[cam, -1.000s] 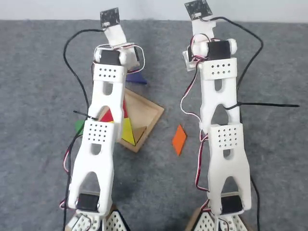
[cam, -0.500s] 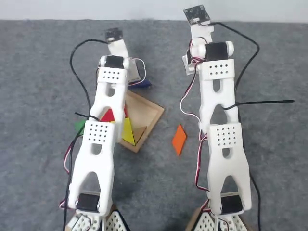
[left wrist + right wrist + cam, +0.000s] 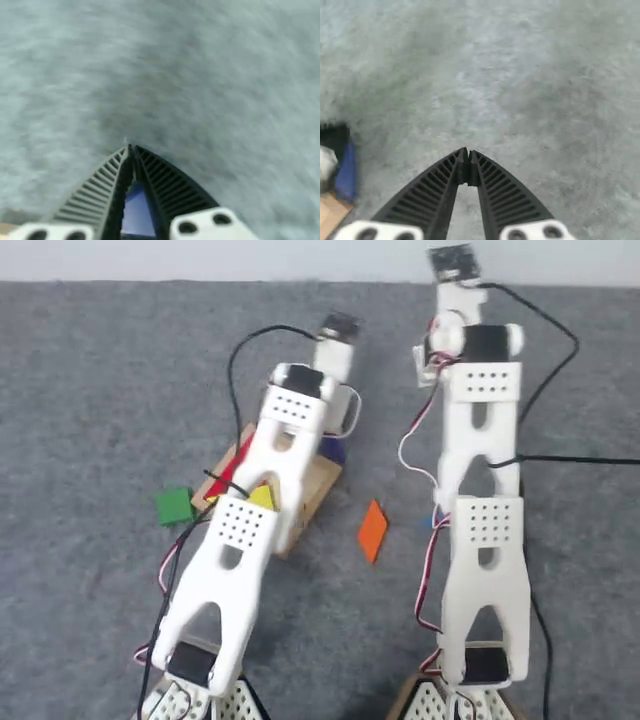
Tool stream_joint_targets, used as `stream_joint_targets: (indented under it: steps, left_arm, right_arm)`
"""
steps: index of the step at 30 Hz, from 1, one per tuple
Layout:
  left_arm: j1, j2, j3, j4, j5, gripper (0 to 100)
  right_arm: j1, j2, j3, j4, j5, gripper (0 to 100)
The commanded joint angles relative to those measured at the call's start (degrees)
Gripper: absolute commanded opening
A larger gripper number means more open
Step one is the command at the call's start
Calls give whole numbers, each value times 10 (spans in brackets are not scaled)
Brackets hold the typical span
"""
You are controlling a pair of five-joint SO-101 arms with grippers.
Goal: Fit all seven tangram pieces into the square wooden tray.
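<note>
My left gripper [image 3: 131, 147] is shut on nothing; a blue tangram piece [image 3: 137, 215] behind it shows between the fingers. In the high view the left arm reaches across the square wooden tray [image 3: 318, 483], and the blue piece [image 3: 331, 448] lies by the tray's far right corner. Red [image 3: 236, 456] and yellow [image 3: 262, 497] pieces lie in the tray, partly hidden by the arm. On the carpet, a green square [image 3: 173, 505] lies left of the tray and an orange parallelogram [image 3: 372, 530] lies right of it. My right gripper [image 3: 466, 150] is shut on nothing, above bare carpet at the far right.
Grey carpet covers the whole table. Both arm bases stand at the near edge. The right wrist view catches the blue piece [image 3: 347, 170] and a corner of the tray [image 3: 330, 212] off to one side. Black cables trail from both arms.
The left arm has swung right, pushing the blue piece from beyond the tray's far corner to its right side. The right arm has shifted slightly to the right.
</note>
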Motion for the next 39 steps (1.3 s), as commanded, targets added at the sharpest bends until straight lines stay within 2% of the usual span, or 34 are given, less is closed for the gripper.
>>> stream_joint_targets:
  steps: [1,4,10,13,18,24,27,30,34,39]
  left_arm:
    - [52,-32,-53,77,-96,13]
    - [60,-31,-94,113,-110,13]
    - [47,-47,-116,119,-105,13]
    - [46,-84,-114,122,-69,13]
    - [6,-203,-10,123,-45,12]
    - [-85,-455,256,113,-12,12]
    - [-154,-571,411,62,-11,13]
    - [-216,-679,607,-37,-11,13]
    - [-273,-852,913,-207,-11,13]
    - [-353,-1122,1264,-429,-11,13]
  right_arm:
    - [15,-56,-25,25,-9,9]
    - [15,-56,-25,26,-9,9]
    - [15,-57,-25,26,-9,9]
    - [15,-56,-25,26,-7,9]
    - [14,-60,-4,27,-4,9]
    - [-23,-76,75,26,31,9]
    - [-71,-77,124,25,69,12]
    - [-130,-74,170,22,93,39]
    - [-199,-58,193,0,126,141]
    - [-271,-17,192,-42,181,137]
